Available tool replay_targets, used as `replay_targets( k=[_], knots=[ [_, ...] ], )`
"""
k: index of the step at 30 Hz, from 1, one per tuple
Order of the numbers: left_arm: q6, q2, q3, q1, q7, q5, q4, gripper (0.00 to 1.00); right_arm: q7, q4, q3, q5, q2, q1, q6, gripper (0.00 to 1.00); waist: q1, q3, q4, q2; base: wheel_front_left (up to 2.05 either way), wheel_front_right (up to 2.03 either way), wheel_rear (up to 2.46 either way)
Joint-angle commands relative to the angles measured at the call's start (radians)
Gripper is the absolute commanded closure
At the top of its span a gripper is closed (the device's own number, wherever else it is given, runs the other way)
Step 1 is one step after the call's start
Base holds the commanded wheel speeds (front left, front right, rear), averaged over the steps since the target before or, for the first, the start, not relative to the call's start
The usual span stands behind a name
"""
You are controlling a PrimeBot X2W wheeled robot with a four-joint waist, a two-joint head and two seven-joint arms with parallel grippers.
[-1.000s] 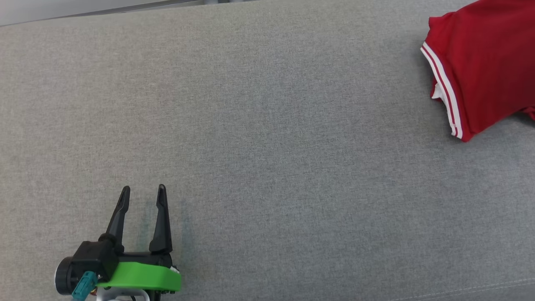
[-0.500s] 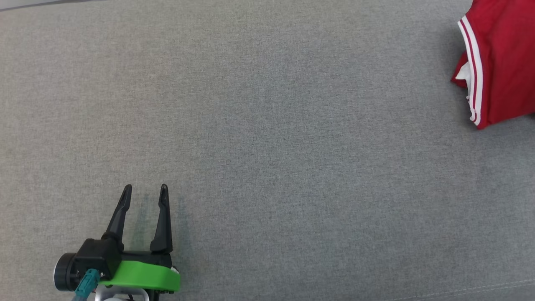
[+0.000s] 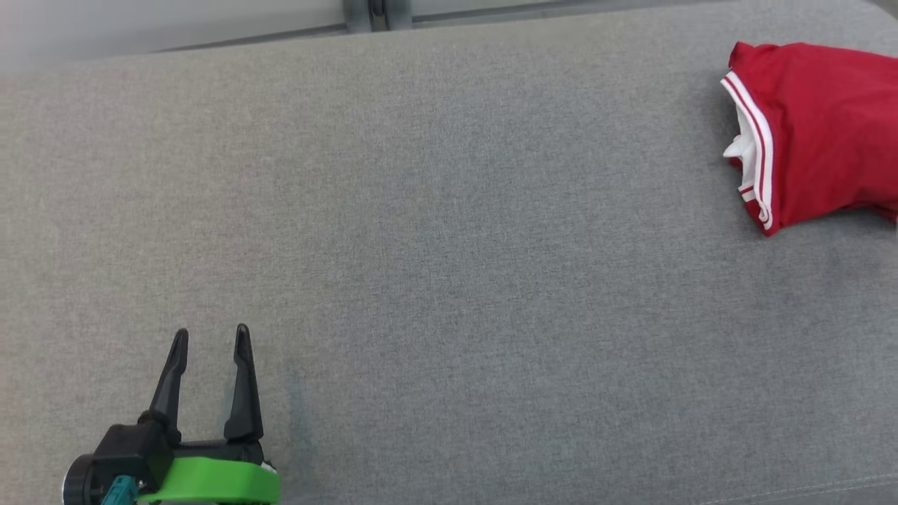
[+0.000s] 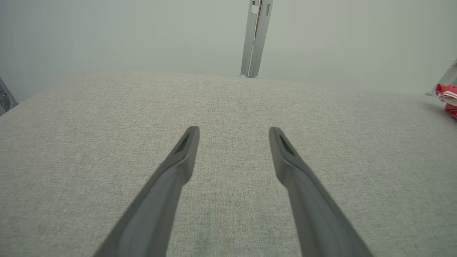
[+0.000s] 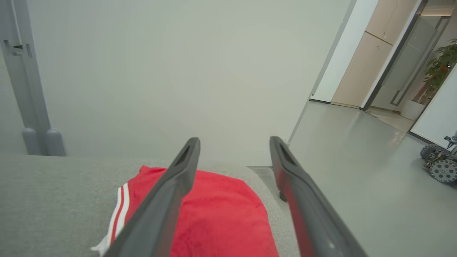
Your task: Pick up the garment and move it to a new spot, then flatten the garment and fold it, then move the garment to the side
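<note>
A grey fabric-covered desk [image 3: 449,245] spans the head view. The red garment [image 3: 821,133], folded, with white stripes along one edge, lies at the desk's far right end, near the back edge. The left gripper [image 3: 212,331] hangs over bare fabric at the lower left, well apart from the garment, fingers spread and empty. The right gripper [image 5: 234,140] hovers above the garment, fingers likewise parted, holding nothing.
</note>
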Motion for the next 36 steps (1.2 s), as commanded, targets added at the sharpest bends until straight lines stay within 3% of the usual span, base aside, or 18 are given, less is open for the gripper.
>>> replay_targets(
  k=[1,10,13,23,36],
  knots=[
    [0.007,0.002,0.005,0.026,-0.003,-0.014,-0.004,0.0,-0.021,-0.024,0.021,0.016,0.015,0.051,-0.001,0.0,0.0,-0.074,-0.01,0.0,0.0,0.0,0.0],
    [0.044,0.002,0.015,0.077,-0.003,-0.036,-0.022,0.0,-0.043,-0.343,0.085,0.013,0.154,0.412,-0.001,0.0,0.0,-0.182,-0.001,0.0,0.0,0.0,0.0],
    [0.045,0.002,0.008,0.086,-0.003,-0.027,-0.008,0.0,-0.043,-0.398,0.104,-0.002,0.196,0.503,-0.001,0.0,0.0,-0.205,0.006,0.0,0.0,0.0,0.0],
    [0.034,0.002,0.027,0.113,-0.003,-0.017,0.096,0.0,-0.043,-0.424,0.172,-0.04,0.288,0.677,-0.001,0.0,0.0,-0.258,0.024,0.0,0.0,0.0,0.0],
    [0.01,0.002,0.03,0.093,-0.003,-0.027,0.159,0.0,-0.043,-0.404,0.198,-0.043,0.326,0.683,-0.001,0.0,0.0,-0.264,0.07,0.0,0.0,0.0,0.0]
  ],
)
